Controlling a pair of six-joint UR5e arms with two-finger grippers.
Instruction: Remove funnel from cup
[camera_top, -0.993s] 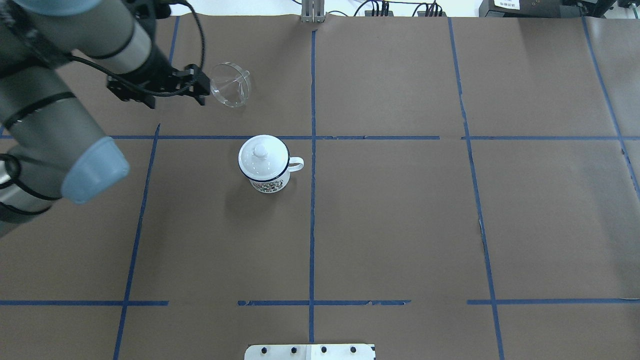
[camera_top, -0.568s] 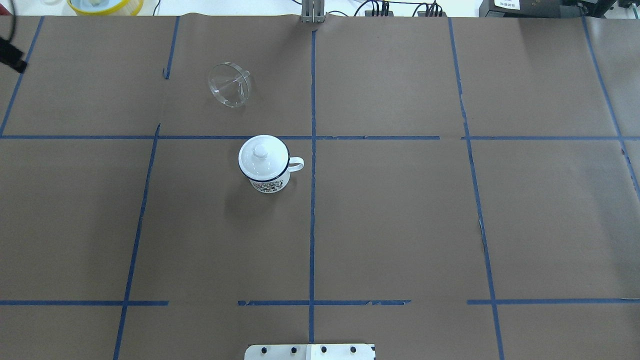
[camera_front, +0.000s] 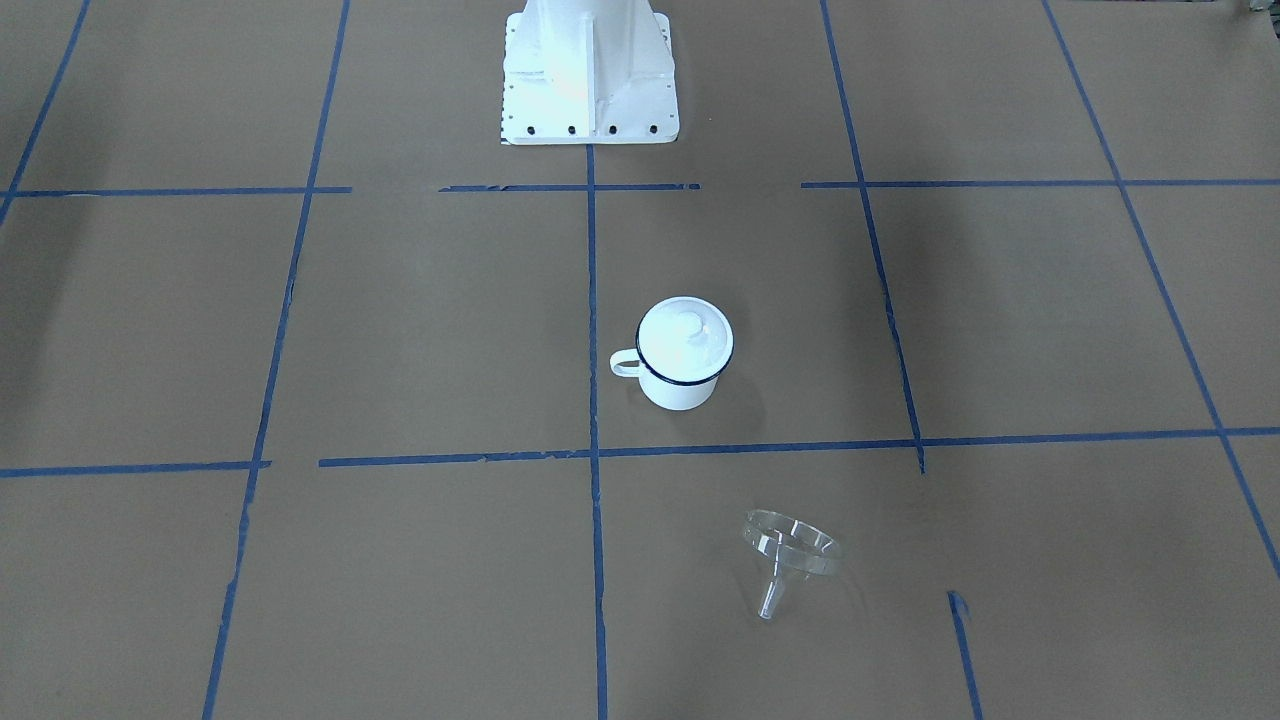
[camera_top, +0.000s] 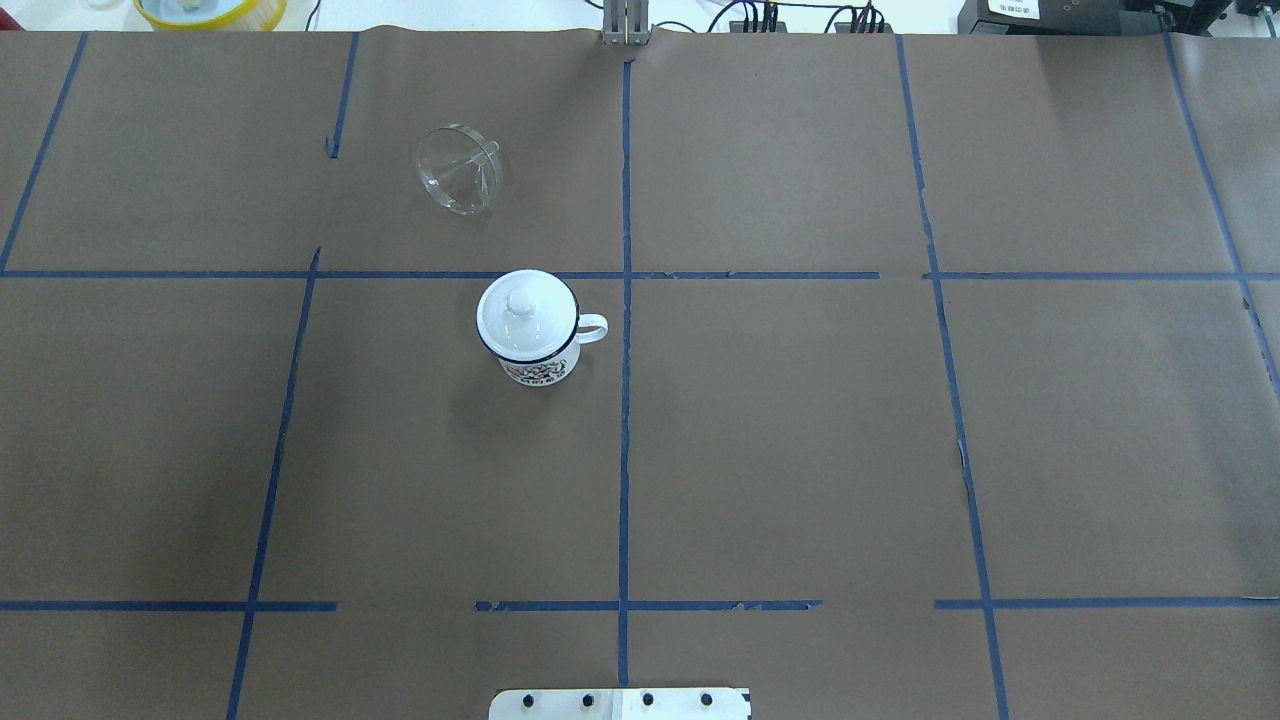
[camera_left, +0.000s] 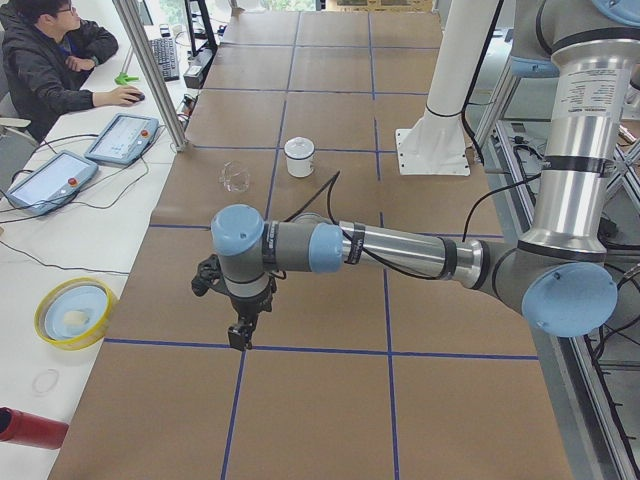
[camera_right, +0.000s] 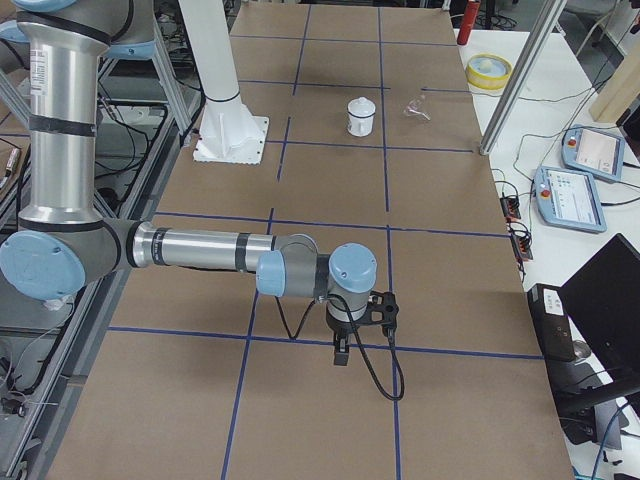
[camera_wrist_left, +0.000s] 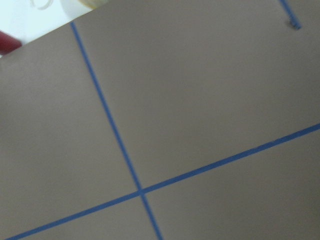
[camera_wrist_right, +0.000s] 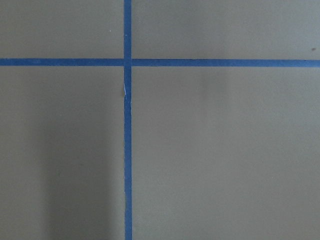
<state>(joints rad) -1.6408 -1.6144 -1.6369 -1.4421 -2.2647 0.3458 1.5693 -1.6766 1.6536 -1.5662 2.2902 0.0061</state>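
Observation:
The clear plastic funnel (camera_top: 458, 182) lies on its side on the brown table, apart from the cup; it also shows in the front-facing view (camera_front: 790, 555). The white enamel cup (camera_top: 528, 340) with a dark blue rim stands upright, with a round white knobbed lid (camera_top: 522, 305) on top; it also shows in the front-facing view (camera_front: 684, 375). My left gripper (camera_left: 238, 338) shows only in the exterior left view, well above the table and far from both. My right gripper (camera_right: 341, 352) shows only in the exterior right view, also far away. I cannot tell whether either is open or shut.
The white robot base (camera_front: 588, 70) stands at the table's near edge. A yellow bowl (camera_left: 75, 312) and a red can (camera_left: 30, 428) sit off the table's left end. An operator (camera_left: 55, 55) and teach pendants (camera_left: 122, 137) are beyond the far edge.
My left arm has pulled away from the funnel and left the overhead view. The funnel stays lying where it was. The cup has not moved.

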